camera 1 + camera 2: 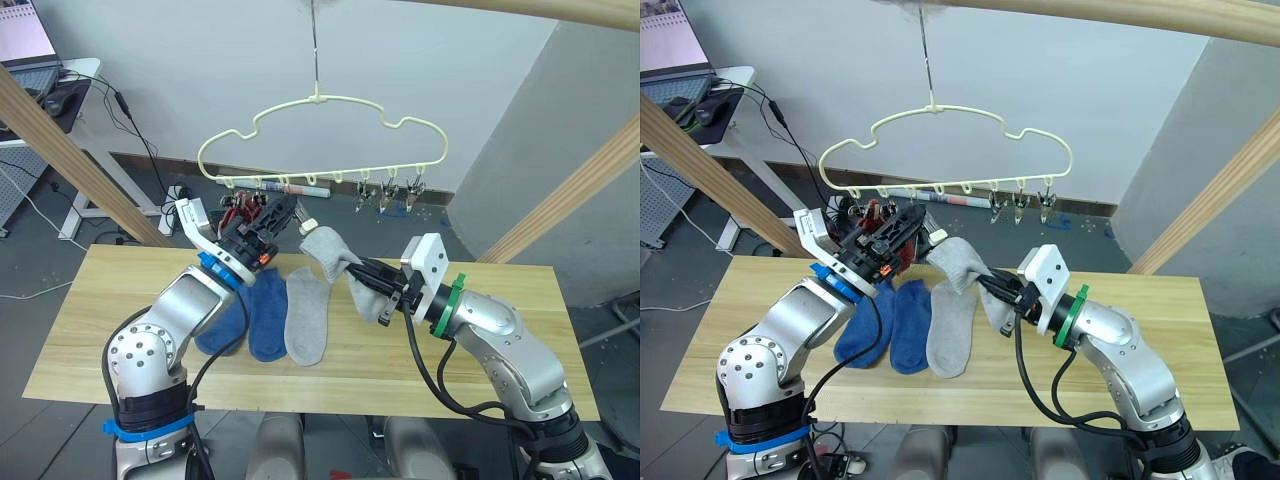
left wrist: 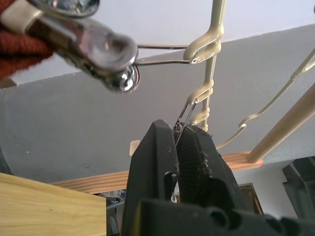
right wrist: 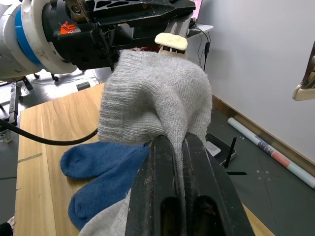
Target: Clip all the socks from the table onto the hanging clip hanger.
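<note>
Here the right end effector point(image 1: 372, 283) lifts a pinched grey sock point(image 1: 330, 252) toward the left end effector point(image 1: 287, 213), clamped on a clip point(image 2: 183, 118).

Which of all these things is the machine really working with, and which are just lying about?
Part of the job:
pale yellow wire clip hanger
grey knit sock in right hand
metal clip pinched by left hand
two blue socks
grey sock on wooden table

Just about:
laptop on white desk
floor cables
</note>
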Motion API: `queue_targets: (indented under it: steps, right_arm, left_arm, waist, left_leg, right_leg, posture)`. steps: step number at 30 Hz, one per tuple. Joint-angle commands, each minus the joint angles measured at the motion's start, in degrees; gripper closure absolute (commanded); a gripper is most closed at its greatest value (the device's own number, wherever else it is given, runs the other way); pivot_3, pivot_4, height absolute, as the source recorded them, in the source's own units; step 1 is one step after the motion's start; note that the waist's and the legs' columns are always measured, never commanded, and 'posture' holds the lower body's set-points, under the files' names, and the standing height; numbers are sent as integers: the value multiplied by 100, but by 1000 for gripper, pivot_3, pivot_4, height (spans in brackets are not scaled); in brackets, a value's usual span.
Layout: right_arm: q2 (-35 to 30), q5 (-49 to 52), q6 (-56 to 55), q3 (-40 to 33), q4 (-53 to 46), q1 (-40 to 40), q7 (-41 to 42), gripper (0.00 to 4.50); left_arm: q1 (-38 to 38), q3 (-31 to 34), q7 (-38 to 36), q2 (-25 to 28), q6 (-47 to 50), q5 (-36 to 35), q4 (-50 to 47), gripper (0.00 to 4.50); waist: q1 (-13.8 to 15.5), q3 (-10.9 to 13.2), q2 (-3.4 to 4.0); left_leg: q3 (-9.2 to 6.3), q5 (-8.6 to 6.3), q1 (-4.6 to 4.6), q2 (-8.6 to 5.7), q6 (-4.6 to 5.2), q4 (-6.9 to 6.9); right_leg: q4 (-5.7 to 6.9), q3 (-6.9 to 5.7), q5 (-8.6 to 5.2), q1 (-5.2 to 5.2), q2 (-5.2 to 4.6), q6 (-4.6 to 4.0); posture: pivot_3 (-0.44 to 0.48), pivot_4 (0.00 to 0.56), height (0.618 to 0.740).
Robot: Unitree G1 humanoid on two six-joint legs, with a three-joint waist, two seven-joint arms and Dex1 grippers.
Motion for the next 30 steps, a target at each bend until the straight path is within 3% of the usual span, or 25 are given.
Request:
queue_targets:
  steps: [1, 11, 19, 22, 23, 24, 26, 28, 30]
  right_arm:
    - [149, 86, -61, 77, -236, -99, -65, 4487]
    - [386, -108, -157, 259, 55, -298, -197, 4487]
    - [331, -312, -272, 271, 289, -321, -174, 4500]
    - [317, -399, -276, 303, 346, -335, -213, 4500]
    - [300, -452, -250, 320, 380, -331, -237, 4500]
    - [285, -498, -231, 332, 409, -328, -248, 4500]
    - [259, -483, -94, 308, 442, -302, -227, 3972]
    - [209, -469, -25, 251, 468, -252, -227, 3424]
    - [135, -484, 38, 203, 473, -165, -265, 2706]
  left_arm:
    - [101, -69, 52, 64, -24, -54, -59, 4448]
    - [141, -188, -43, 130, -159, 83, -205, 4448]
    - [193, -195, -207, 201, -228, 1, -332, 2020]
    - [221, -261, -145, 421, -178, 501, -321, 1088]
    - [252, -374, -253, 628, -150, 943, -418, 811]
    - [293, -506, -365, 851, -120, 1381, -524, 811]
    - [445, -867, -562, 1395, -8, 2252, -793, 792]
    - [657, -1678, -620, 2167, -289, 3975, -1140, 792]
    - [964, -2206, -918, 2596, -676, 5057, -1338, 792]
  waist:
    - [0, 0, 0]
    - [10, 1, 1]
    - [34, 2, 2]
    - [35, 2, 2]
    - [34, 2, 3]
    - [34, 3, 4]
    - [32, 3, 4]
    - [35, 5, 8]
    - [35, 7, 11]
  left_leg:
    - [0, 0, 0, 0, 0, -1]
    - [2, 0, -2, 1, 0, -12]
    - [4, 0, -9, 2, -1, -42]
    - [4, 1, -9, 2, -1, -52]
    - [4, 1, -8, 2, -1, -54]
    - [5, 1, -8, 2, -2, -58]
    - [8, 1, -9, 3, -2, -66]
    - [15, 1, -11, 3, -3, -74]
    - [23, 1, -12, 3, -3, -84]
  right_leg:
    - [0, 0, 0, -1, 0, 0]
    - [-10, 0, 0, -4, 0, 0]
    - [-34, 0, -1, -12, -1, 0]
    - [-41, 1, -1, -13, -2, 0]
    - [-43, 1, -1, -14, -1, 0]
    - [-42, 1, -1, -17, -1, 0]
    - [-44, 3, -1, -24, 0, 0]
    - [-46, 10, -3, -32, -1, -3]
    - [-58, 18, -3, -37, -1, -3]
  posture:
    - [73, 300, 740]
    - [78, 310, 740]
    - [88, 315, 740]
    - [88, 315, 740]
    - [93, 316, 740]
    - [93, 316, 740]
    - [98, 317, 740]
    - [112, 317, 740]
    - [112, 317, 740]
